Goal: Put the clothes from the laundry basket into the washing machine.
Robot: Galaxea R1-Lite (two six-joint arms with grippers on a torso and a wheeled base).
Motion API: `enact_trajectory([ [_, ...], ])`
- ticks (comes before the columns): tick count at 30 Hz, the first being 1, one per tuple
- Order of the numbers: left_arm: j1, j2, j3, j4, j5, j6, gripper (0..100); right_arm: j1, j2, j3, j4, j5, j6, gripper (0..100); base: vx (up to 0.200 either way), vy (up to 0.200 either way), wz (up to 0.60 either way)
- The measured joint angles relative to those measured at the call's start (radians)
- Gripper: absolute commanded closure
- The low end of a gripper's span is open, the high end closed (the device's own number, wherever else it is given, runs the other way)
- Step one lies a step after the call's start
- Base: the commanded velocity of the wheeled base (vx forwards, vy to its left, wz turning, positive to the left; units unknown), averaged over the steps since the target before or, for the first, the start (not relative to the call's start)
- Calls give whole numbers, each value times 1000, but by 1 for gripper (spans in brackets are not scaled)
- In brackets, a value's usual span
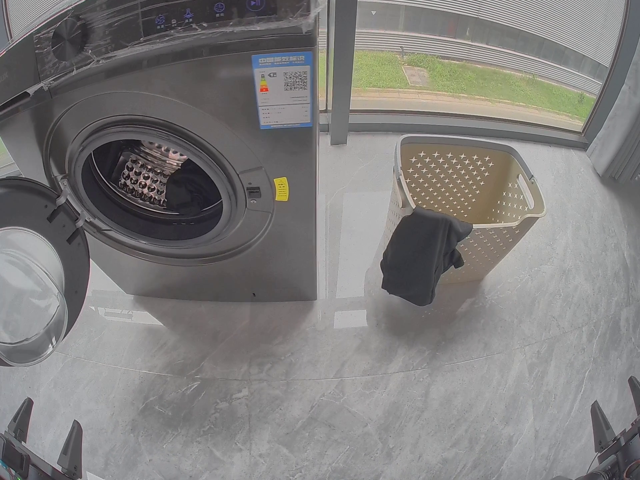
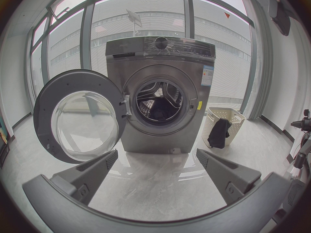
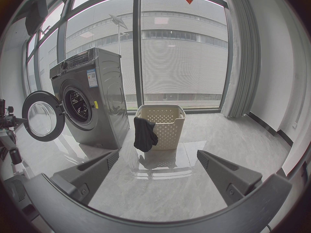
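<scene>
Over the laundry basket's (image 1: 467,175) near rim hangs a dark garment (image 1: 420,255), beside the open washing machine (image 1: 200,75). Left and right jaws stand apart, empty. The right jaws would best pinch the cloth at the rim, then lift it clear.

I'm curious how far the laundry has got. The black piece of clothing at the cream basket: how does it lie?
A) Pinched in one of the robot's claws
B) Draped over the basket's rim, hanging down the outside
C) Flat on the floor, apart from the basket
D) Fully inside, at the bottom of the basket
B: the black garment is hooked over the near rim of the laundry basket, and most of it hangs down the outer wall.
</scene>
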Motion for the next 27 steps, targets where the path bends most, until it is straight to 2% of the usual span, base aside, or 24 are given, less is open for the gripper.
enact_trajectory([
  [3, 0, 0, 0, 0, -2, -1, 0, 1, 0, 0, 0, 0, 0, 0, 0, -200, 0],
  [12, 0, 0, 0, -1, 0, -1, 0, 1, 1, 0, 0, 0, 0, 0, 0, 0, 0],
  [24, 0, 1, 0, 0, 1, -1, 0, 1, 1, 0, 0, 0, 0, 0, 200, 0, 0],
  [27, 0, 1, 0, 0, 1, 0, 0, 0, 1, 0, 0, 0, 0, 0, 0, 0, 0],
])
